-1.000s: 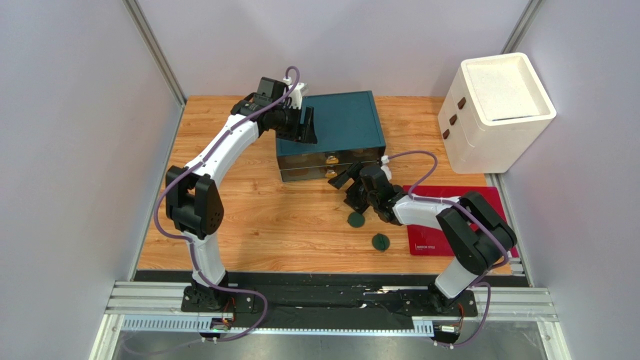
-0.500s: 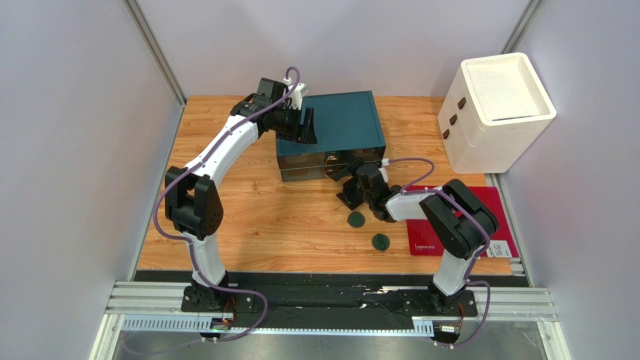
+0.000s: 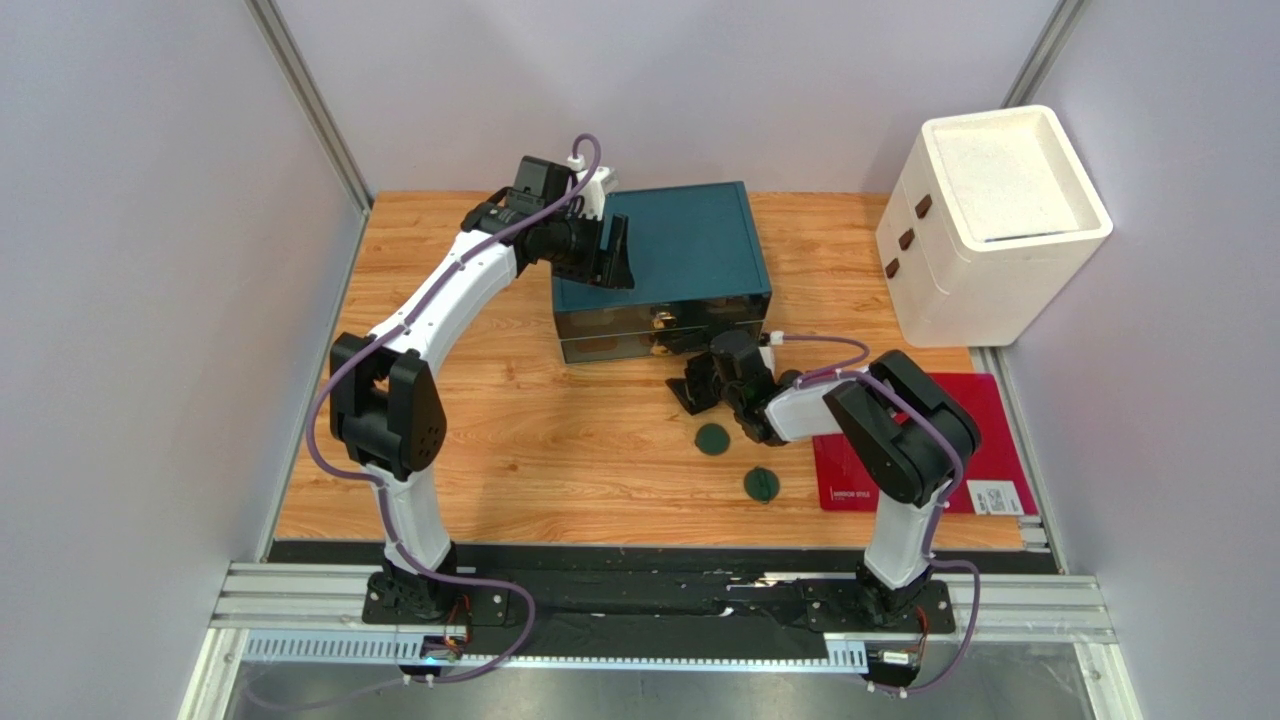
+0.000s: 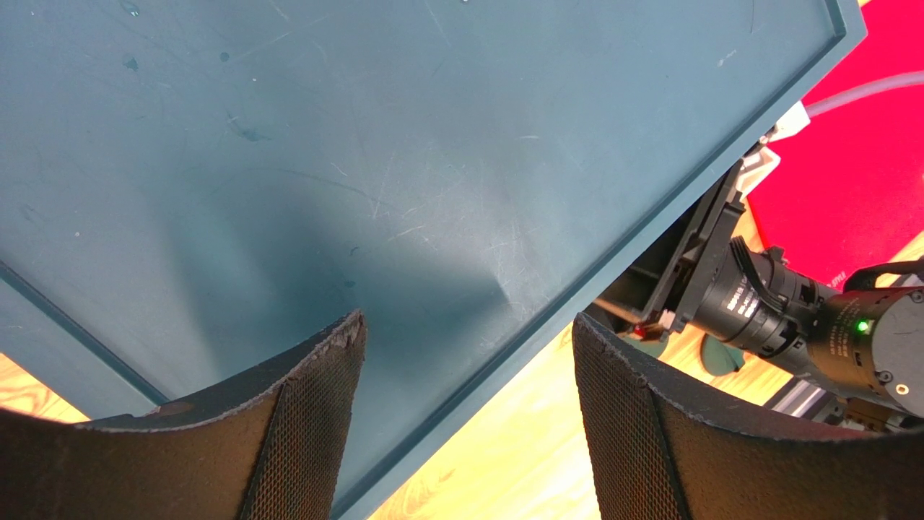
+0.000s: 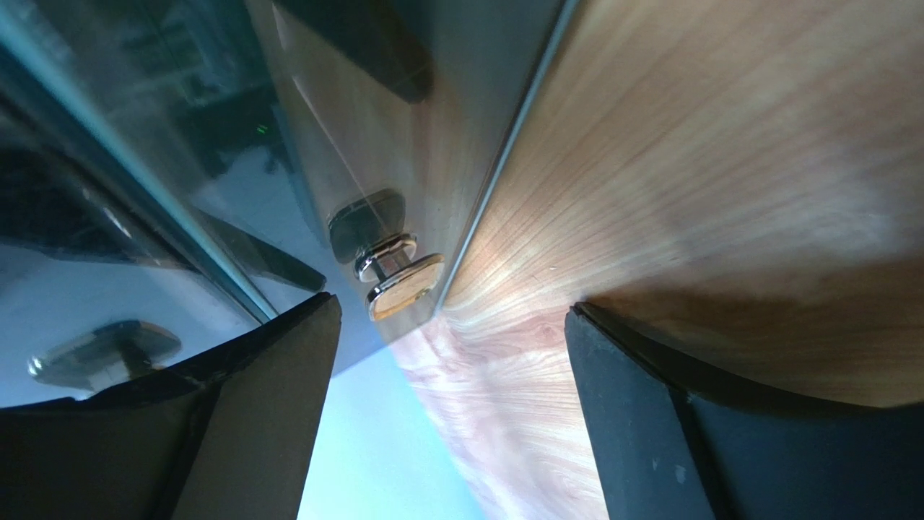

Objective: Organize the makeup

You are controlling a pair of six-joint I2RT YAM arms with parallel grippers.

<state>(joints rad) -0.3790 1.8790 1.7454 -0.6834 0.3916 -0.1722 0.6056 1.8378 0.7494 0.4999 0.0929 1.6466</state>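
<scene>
left end effector [image 3: 607, 255] spread wide, empty, over the teal box [image 3: 684, 240] top. right end effector [image 3: 696, 387] open, empty, low at the drawer knob [image 5: 401, 284]. green disc [image 3: 712, 440] and second green disc [image 3: 762, 483] lie on the table [image 3: 496, 435] just beside it.

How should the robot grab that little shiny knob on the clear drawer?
Pinch the knob by its wide flat head, coming straight at the clear drawer from the front. It sticks out on a thin stem, so there is room to close on either side. The right end effector is open, facing it.
</scene>
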